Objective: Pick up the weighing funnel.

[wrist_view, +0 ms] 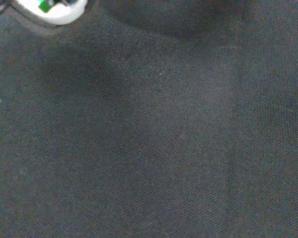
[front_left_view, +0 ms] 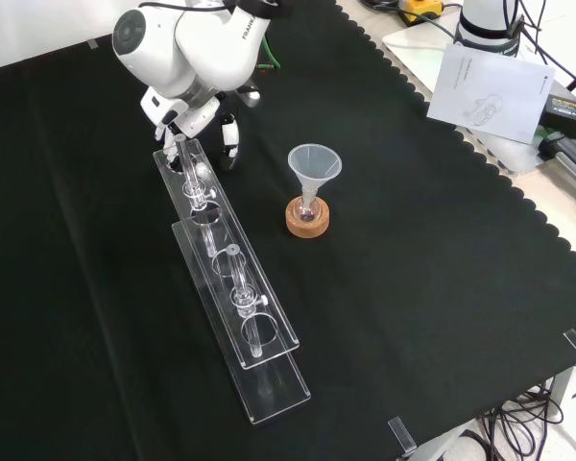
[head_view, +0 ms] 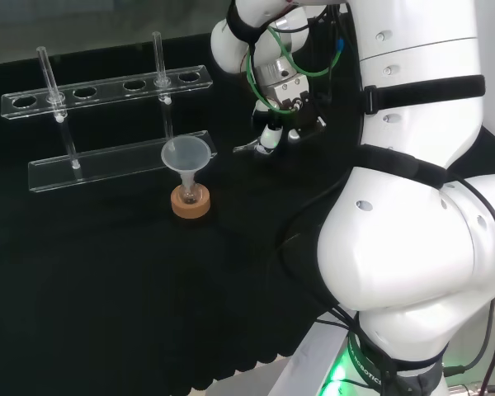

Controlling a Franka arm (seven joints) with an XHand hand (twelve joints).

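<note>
Right now you have wide bare black cloth [front_left_view: 432,288] on the front view's right, out to its scalloped edge, but the hand [head_view: 272,134] sits low in a tighter spot at the upper end of the clear tube rack [front_left_view: 232,288]. What looks like the weighing funnel [head_view: 246,149] is a faint clear piece right at the hand, on its left in the head view; you can't tell whether the hand is open or clamped on it. The funnel [front_left_view: 314,165] on its cork ring [front_left_view: 307,219] stands near, apart from the hand.

Funnel [front_left_view: 314,163] in flask [front_left_view: 308,206] (on cork ring [front_left_view: 307,224]), clear rack [front_left_view: 269,322] — black cloth [front_left_view: 442,288]
</note>
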